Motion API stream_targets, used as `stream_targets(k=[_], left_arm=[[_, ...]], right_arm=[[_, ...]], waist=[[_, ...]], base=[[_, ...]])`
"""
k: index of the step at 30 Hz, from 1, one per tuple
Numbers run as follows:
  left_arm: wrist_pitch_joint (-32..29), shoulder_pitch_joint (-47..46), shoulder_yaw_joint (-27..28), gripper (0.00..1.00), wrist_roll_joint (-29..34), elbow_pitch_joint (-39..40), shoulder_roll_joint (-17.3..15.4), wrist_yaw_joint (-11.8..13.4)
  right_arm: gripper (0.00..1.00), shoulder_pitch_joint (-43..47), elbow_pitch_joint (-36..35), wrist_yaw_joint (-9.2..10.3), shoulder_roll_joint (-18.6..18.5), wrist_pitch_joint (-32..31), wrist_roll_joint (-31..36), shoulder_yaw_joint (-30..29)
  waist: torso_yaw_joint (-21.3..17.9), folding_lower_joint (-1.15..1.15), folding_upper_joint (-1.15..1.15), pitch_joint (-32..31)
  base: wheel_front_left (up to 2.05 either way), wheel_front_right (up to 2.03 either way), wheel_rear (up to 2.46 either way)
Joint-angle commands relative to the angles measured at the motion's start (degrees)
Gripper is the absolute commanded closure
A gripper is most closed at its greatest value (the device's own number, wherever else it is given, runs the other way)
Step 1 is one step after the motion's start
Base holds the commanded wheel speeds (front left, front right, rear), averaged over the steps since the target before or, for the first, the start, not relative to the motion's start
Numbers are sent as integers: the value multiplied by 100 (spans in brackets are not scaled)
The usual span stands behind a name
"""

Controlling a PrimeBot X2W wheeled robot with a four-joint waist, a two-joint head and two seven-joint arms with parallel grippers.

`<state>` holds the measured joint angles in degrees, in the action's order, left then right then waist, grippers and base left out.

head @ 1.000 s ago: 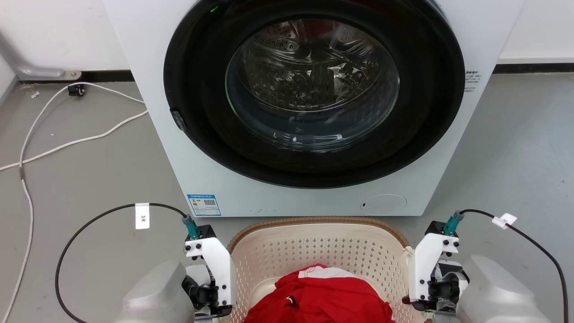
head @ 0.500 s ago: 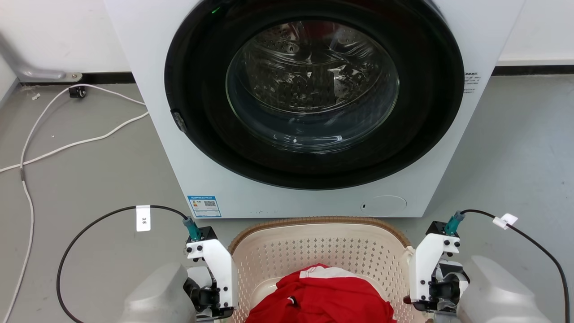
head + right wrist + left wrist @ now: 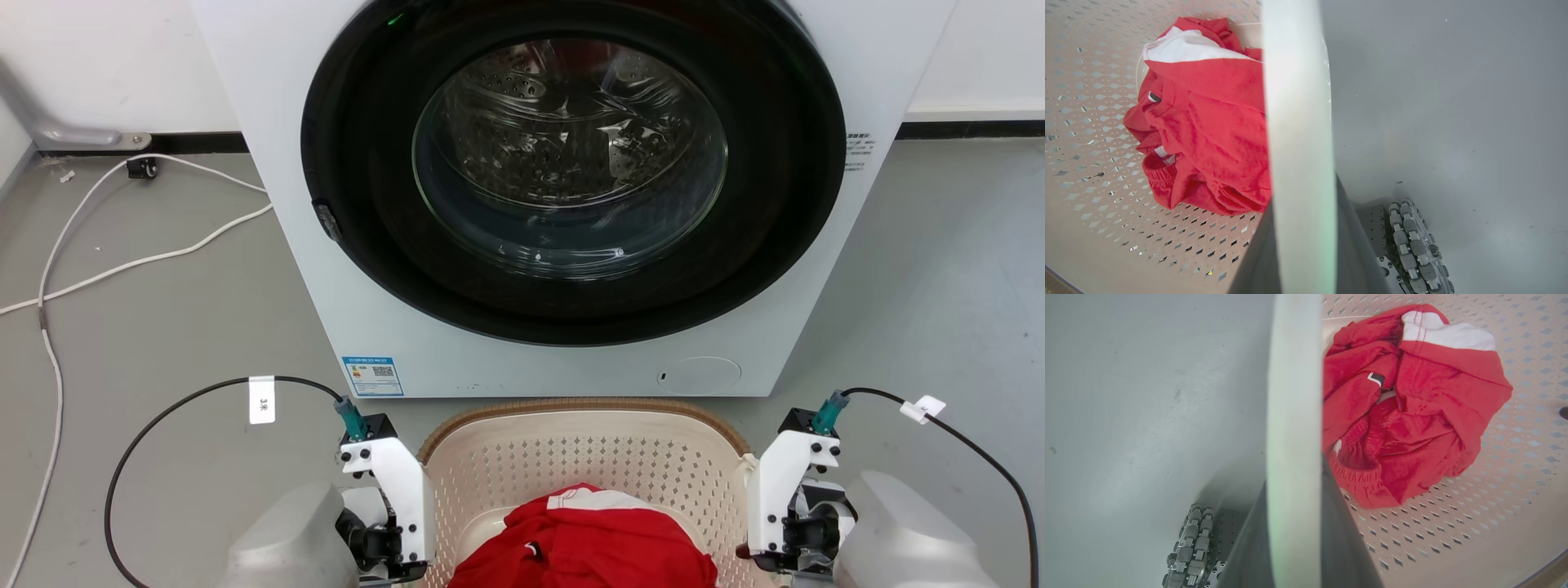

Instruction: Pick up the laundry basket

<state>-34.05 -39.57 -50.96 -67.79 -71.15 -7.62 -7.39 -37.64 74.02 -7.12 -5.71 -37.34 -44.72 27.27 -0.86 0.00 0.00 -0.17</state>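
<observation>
The laundry basket (image 3: 584, 406) sits on the floor (image 3: 163, 327) before the washing machine (image 3: 886, 73), squarely between both arms. The left claw (image 3: 1295, 490) and right claw (image 3: 1302, 192) each clamp a side handle (equally near), so the lift should go straight up, level.

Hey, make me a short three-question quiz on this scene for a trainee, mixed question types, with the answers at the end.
1. True or false: the door of the washing machine is open.
2. What lies in the laundry basket? A) a red garment with a white part B) blue towels C) bottles
3. In the wrist views, what do the left gripper and the right gripper each have between their fingers?

Key: 1 false, the glass door is shut. 2 A. 3 a white side handle of the basket, one per gripper.
</observation>
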Motion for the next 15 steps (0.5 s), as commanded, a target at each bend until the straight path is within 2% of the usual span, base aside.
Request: stream_targets(k=[1,15], left_arm=[[60,31,-1,100,-27,27,10,-16],[149,-5,-59,100,-65,13,21,-16]], right_arm=[[100,27,-26,-66,43,-28,-22,-41],[100,28,-25,-67,71,53,86,-155]], waist=[[1,0,0,4],[-9,0,0,6]], base=[[0,0,0],[0,0,0]])
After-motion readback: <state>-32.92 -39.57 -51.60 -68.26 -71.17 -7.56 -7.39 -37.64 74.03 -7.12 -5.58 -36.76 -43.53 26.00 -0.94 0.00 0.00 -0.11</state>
